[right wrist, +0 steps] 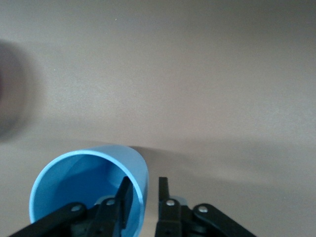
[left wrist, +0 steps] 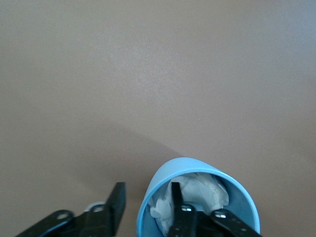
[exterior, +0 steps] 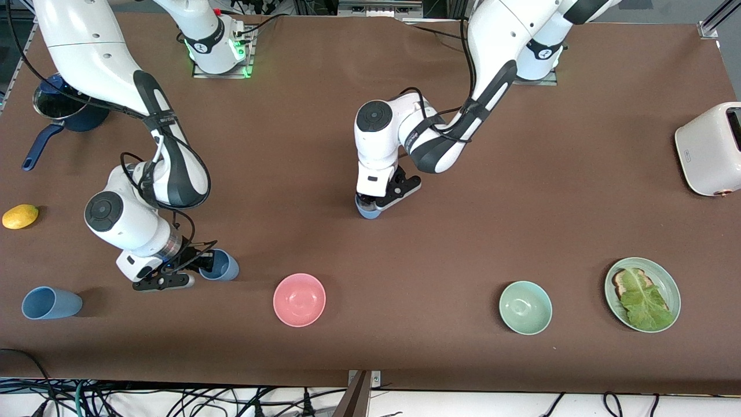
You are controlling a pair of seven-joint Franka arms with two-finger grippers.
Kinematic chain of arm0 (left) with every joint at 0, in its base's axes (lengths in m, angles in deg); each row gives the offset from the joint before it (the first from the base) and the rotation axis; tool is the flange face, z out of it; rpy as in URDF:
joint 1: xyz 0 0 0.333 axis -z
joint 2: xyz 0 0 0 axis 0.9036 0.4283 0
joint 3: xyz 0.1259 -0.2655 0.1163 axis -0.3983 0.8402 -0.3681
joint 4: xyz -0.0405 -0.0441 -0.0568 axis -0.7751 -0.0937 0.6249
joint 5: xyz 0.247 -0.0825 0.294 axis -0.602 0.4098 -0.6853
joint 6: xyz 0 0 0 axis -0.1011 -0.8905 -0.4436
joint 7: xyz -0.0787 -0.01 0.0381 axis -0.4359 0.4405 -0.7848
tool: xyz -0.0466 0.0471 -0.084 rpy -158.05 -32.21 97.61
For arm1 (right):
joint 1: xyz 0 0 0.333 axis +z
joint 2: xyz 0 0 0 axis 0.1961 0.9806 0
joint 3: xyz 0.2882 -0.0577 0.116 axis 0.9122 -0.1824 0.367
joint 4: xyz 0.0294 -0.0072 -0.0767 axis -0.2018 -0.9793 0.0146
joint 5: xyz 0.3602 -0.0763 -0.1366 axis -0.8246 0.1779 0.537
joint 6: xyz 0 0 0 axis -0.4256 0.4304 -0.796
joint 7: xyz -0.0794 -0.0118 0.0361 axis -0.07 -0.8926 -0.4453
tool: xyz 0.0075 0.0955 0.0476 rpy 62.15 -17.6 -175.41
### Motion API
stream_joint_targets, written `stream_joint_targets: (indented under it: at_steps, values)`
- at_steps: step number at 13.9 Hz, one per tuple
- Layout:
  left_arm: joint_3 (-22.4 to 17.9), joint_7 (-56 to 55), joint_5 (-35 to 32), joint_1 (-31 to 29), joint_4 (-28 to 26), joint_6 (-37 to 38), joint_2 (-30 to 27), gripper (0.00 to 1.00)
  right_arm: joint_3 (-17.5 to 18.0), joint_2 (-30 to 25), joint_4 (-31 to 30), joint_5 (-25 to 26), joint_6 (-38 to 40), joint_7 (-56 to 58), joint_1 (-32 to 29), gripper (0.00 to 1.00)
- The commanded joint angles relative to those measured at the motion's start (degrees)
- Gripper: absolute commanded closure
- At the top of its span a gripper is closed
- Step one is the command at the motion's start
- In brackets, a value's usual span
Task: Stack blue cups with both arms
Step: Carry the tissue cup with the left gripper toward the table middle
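Note:
One blue cup (exterior: 368, 212) stands upright mid-table under my left gripper (exterior: 370, 204). In the left wrist view the left gripper (left wrist: 146, 195) is open, one finger inside the cup (left wrist: 197, 170) and one outside, clear of the wall. Something white and crumpled lies in that cup. A second blue cup (exterior: 223, 266) stands upright toward the right arm's end. My right gripper (exterior: 201, 264) is at its mouth. In the right wrist view the right gripper (right wrist: 143, 191) straddles this cup's (right wrist: 74, 182) wall with a small gap outside. A third blue cup (exterior: 51, 303) stands upright near the table corner.
A pink bowl (exterior: 299, 299), a pale green bowl (exterior: 525, 307) and a green plate (exterior: 671, 284) with toast and lettuce sit along the near edge. A white toaster (exterior: 709, 149) stands at the left arm's end. A lemon (exterior: 20, 216) and a navy saucepan (exterior: 63, 107) are at the right arm's end.

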Motion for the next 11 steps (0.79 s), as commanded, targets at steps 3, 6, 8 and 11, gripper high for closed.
stream_joint_targets:
  at_steps: [3, 6, 8, 11]
  values:
    - [-0.54, 1.47, -1.92, 0.67, 1.8, 0.1, 0.2, 0.12, -0.02, 0.12, 0.13, -1.09, -0.12, 0.35, 0.25, 0.8]
    - [-0.54, 4.2, -1.83, 0.32, 1.45, 0.27, -0.95, 0.12, -0.02, 0.12, 0.04, -1.09, -0.03, 0.35, 0.34, 0.87]
    - [-0.54, 4.38, -1.83, 0.23, 1.36, 0.45, -1.21, 0.11, -0.02, 0.12, -0.22, -1.09, -0.03, 0.35, 0.25, 0.91]
    - [-0.54, 8.66, -1.66, -0.47, 0.92, 0.97, -3.23, 0.07, -0.02, 0.12, -0.31, -1.09, -0.12, 0.35, 0.25, 0.95]
